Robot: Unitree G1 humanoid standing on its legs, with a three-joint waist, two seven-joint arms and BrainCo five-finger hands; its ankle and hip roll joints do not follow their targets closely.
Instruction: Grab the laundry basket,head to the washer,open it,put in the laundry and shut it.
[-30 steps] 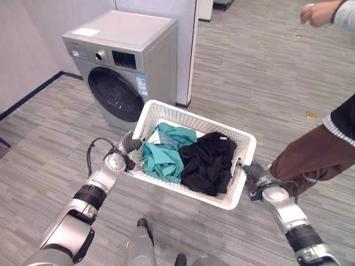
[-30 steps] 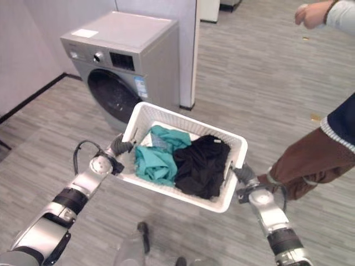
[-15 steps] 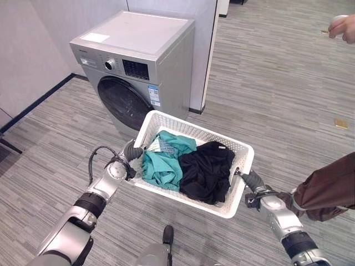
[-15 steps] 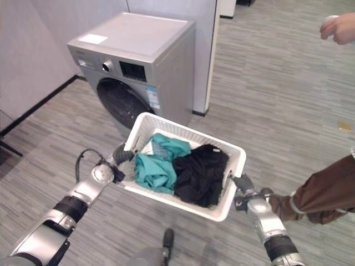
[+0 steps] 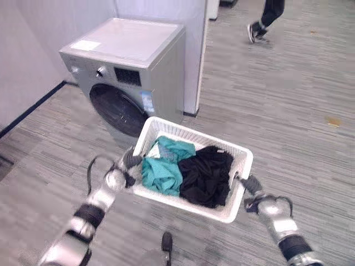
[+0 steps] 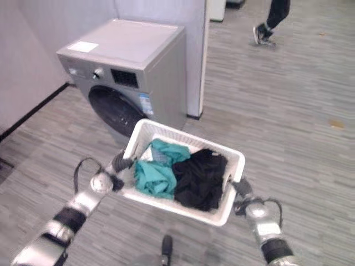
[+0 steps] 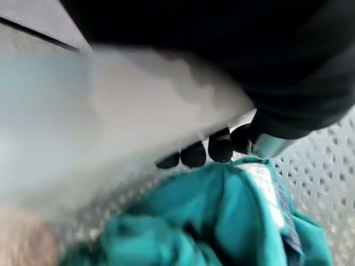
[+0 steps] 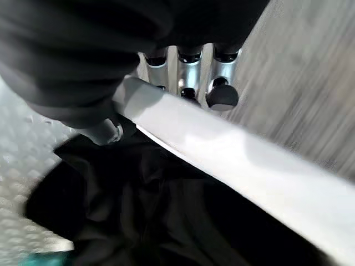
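A white laundry basket (image 5: 195, 137) hangs in front of me, carried between both hands. Inside lie a teal garment (image 5: 162, 166) on the left and a black garment (image 5: 208, 174) on the right. My left hand (image 5: 130, 159) is curled over the basket's left rim, its dark fingertips (image 7: 209, 149) hooked inside beside the teal cloth (image 7: 222, 221). My right hand (image 5: 249, 185) grips the right rim (image 8: 222, 152), fingers (image 8: 191, 75) wrapped round it above the black cloth (image 8: 144, 216). The grey washer (image 5: 130, 77) stands just beyond the basket, its round dark door (image 5: 117, 110) shut.
A white pillar (image 5: 191, 50) rises right behind the washer. A wall with dark skirting (image 5: 28, 111) runs along the left. A person's legs and shoes (image 5: 265, 22) are walking at the far back right. Grey plank floor (image 5: 299, 111) stretches open to the right.
The view has shifted as I walk; the washer stays close ahead. The person who stood at my right has gone from view. Both hands keep their hold.
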